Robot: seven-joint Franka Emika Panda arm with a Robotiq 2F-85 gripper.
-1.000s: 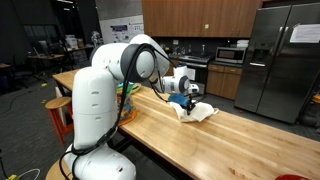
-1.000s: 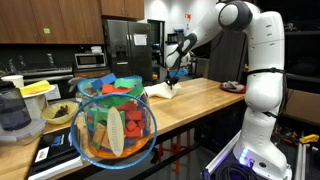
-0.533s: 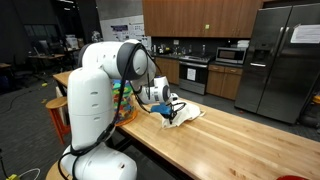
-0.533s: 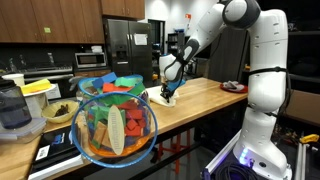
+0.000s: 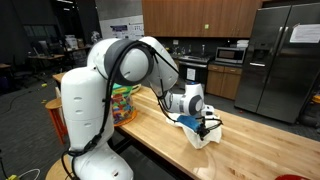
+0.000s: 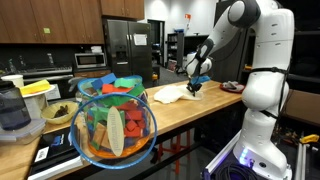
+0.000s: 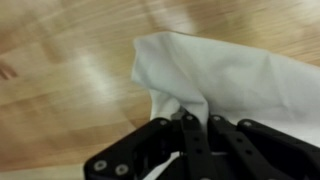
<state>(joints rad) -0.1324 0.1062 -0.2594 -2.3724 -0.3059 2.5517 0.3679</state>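
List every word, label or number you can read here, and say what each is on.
No text can be read.
Sheet on the fridge: print too small.
Wall poster: blurred.
White cloth pinched in the end effector: no print shows.

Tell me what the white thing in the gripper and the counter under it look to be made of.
White cloth: soft woven fabric, probably cotton, matte. It folds and bunches limply where the gripper pinches it. Countertop: wood, likely butcher block, with a smooth sealed finish. Grain streaks and plank seams show, and light glares off it.
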